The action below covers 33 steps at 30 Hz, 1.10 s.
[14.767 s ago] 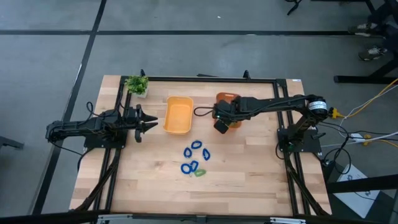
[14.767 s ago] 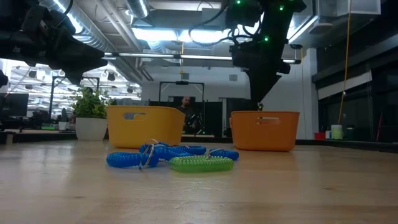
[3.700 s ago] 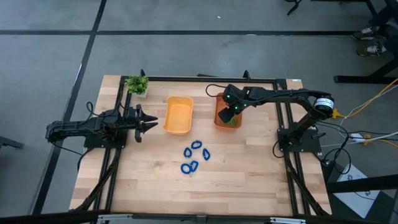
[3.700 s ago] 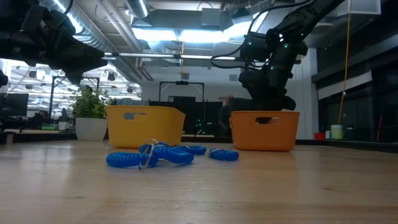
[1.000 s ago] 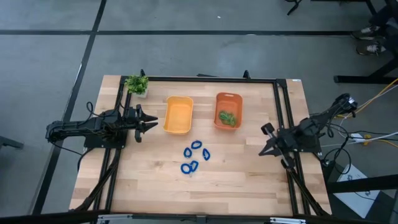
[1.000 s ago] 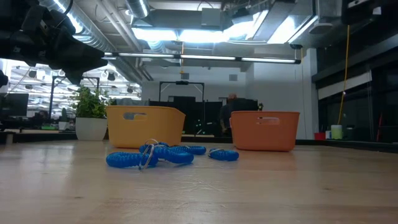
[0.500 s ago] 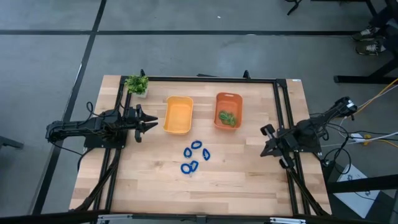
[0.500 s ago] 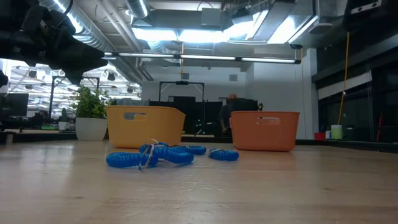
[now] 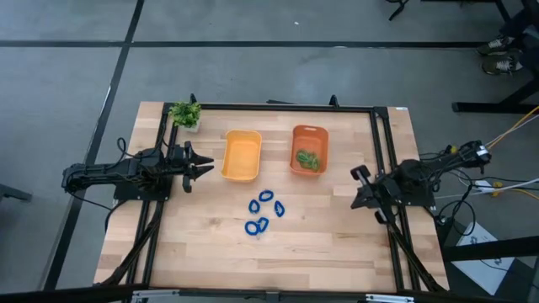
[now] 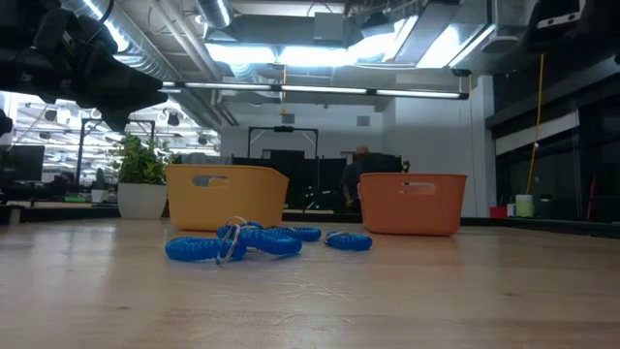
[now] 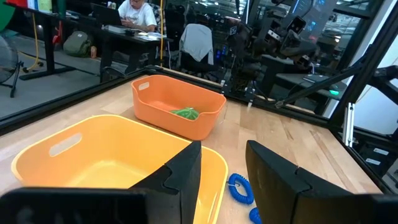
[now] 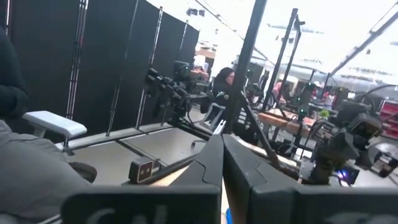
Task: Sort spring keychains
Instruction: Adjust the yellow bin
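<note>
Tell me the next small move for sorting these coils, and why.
Probably send the left tool, open beside the empty yellow plastic bin, toward the bright blue coil keychains on the wooden table. The green coil keychain already lies in the orange plastic bin, and the right tool is shut at the table's right edge.

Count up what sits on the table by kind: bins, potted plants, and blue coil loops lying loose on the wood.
Bins: 2 (yellow bin, orange bin)
Potted plants: 1 (potted plant)
Blue coil loops loose on the wood: 5
Total: 8
</note>
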Tool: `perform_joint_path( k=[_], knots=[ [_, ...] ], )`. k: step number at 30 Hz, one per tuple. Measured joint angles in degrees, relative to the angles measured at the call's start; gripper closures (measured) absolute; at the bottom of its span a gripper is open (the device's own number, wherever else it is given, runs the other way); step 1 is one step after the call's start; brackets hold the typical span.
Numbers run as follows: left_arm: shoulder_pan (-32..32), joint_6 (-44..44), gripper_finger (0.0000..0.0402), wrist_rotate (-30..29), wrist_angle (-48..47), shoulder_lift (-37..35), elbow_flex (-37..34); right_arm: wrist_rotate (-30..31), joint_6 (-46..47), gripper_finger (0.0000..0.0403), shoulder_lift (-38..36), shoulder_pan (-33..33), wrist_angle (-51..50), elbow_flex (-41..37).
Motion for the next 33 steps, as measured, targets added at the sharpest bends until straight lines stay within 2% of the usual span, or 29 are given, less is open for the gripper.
perform_joint_path(
  k=[13, 17, 20, 26, 33],
  knots=[
    [0.0, 0.0, 0.0279, 0.0, 0.0, 0.0, 0.0, -1.1, 2.1, 0.0397, 0.0, -3.5, -1.1, 0.0],
    [0.0, 0.0, 0.0279, 0.0, 0.0, 0.0, 0.0, 1.2, 2.5, 0.0397, 0.0, -3.5, -0.9, -0.1],
    [0.0, 0.0, 0.0279, 0.0, 0.0, 0.0, 0.0, 2.3, 2.5, 0.0397, 0.0, -3.5, 4.0, -3.2],
    [0.0, 0.0, 0.0279, 0.0, 0.0, 0.0, 0.0, 2.6, 1.2, 0.0397, -0.3, -3.5, 4.6, -3.1],
    [0.0, 0.0, 0.0279, 0.0, 0.0, 0.0, 0.0, 6.5, -0.2, 0.0397, -3.1, -3.5, 3.2, -3.1]
  ],
)
